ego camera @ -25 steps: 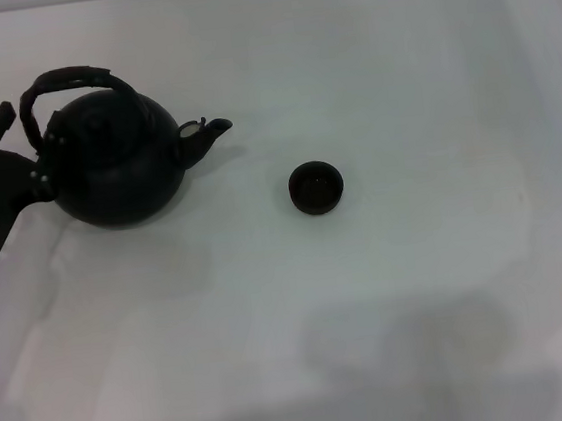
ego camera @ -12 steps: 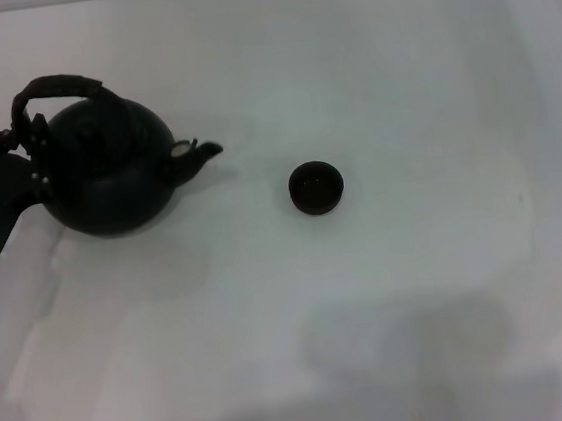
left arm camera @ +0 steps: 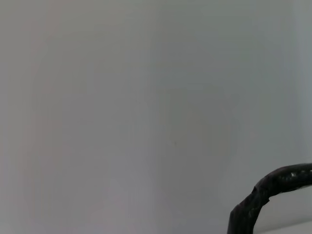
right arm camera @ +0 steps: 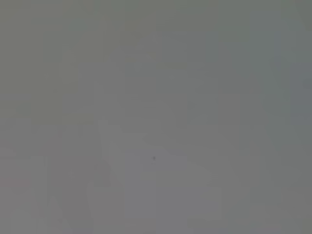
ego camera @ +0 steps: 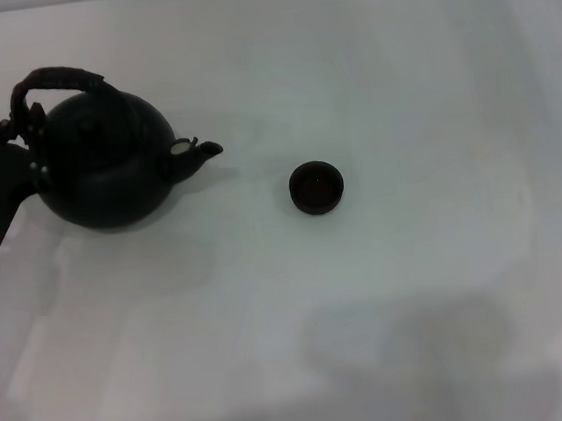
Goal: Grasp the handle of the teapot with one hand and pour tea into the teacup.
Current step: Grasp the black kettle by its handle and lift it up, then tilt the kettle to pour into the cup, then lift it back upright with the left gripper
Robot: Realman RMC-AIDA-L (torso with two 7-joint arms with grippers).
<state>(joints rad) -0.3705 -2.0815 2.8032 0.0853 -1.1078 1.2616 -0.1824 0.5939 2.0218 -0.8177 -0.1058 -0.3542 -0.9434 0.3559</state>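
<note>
- The teapot (ego camera: pixel 106 169) had stayed upright and moved left, away from the teacup (ego camera: pixel 316 188).
- The left pincer (ego camera: pixel 21 132) gripped the handle (ego camera: pixel 56 80).
- Pouring had not started yet.

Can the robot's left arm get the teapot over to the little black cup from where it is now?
Probably yes. The left gripper is at the handle of the teapot, whose spout faces the teacup. Only bare table lies between them. Whether the arm stretches that far can't be judged.
</note>
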